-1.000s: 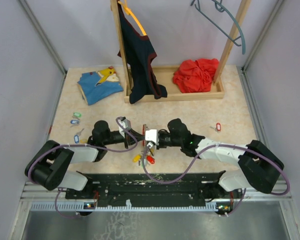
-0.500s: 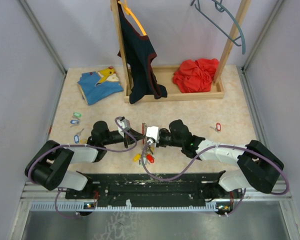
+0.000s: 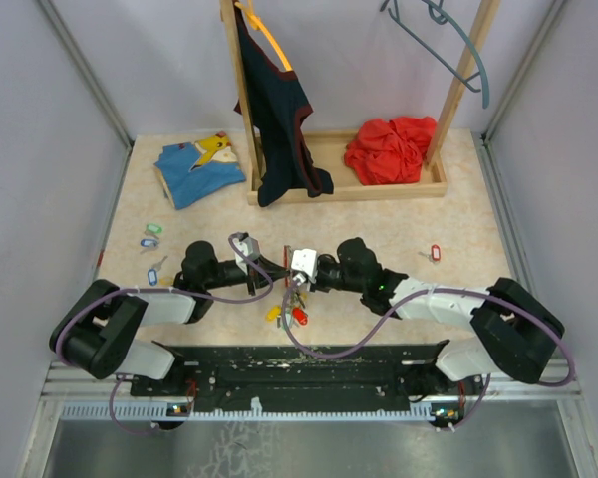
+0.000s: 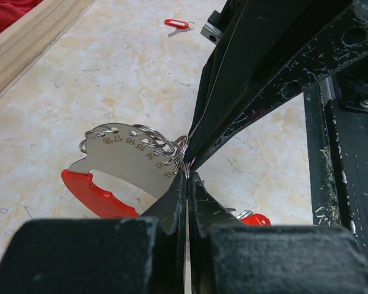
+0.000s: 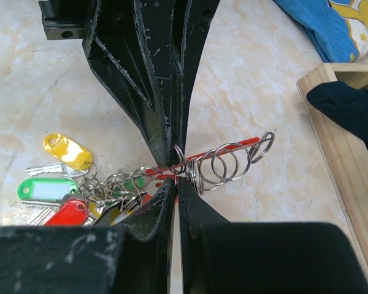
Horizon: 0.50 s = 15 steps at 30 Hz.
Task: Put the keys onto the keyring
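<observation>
Pinching the keyring (image 5: 224,160) from opposite sides at mid-frame, left gripper (image 4: 187,176) and right gripper (image 5: 175,181) both clamp tight on its coils, the tagged keys (image 5: 61,184) dangling lower left; if either grip slips, the bunch could drop onto the table (image 5: 264,73).

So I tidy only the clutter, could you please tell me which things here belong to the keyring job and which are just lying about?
Job: keyring, red-handled metal plate, bunch of tagged keys, loose red-tagged key, loose green-tagged key, blue-tagged key beside it, another blue-tagged key nearer.
Lying about: blue shirt, red cloth, dark garment, wooden rack, hanger.
</observation>
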Each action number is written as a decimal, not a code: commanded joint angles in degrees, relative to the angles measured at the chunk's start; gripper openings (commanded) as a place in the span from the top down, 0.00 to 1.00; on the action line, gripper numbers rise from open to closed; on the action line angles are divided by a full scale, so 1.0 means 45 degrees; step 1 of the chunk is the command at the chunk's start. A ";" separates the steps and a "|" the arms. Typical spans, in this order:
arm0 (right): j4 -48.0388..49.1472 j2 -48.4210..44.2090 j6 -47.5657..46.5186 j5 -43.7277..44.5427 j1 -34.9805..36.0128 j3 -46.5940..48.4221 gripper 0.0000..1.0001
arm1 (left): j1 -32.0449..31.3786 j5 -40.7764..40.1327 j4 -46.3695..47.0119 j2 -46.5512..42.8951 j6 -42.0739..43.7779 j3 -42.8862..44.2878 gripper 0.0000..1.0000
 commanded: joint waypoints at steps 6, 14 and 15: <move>0.0305 0.0214 0.0123 -0.0189 0.0157 0.0526 1.00 | -0.0042 0.0087 0.1002 -0.0104 -0.0260 -0.0123 1.00; 0.0529 0.0251 -0.0143 -0.0802 0.0315 0.0275 1.00 | -0.0051 -0.0801 0.2436 0.0182 -0.1219 -0.0450 1.00; 0.0484 0.0358 -0.0199 -0.0723 0.0392 0.0320 1.00 | -0.0051 -0.0904 0.2694 0.0225 -0.1333 -0.0519 1.00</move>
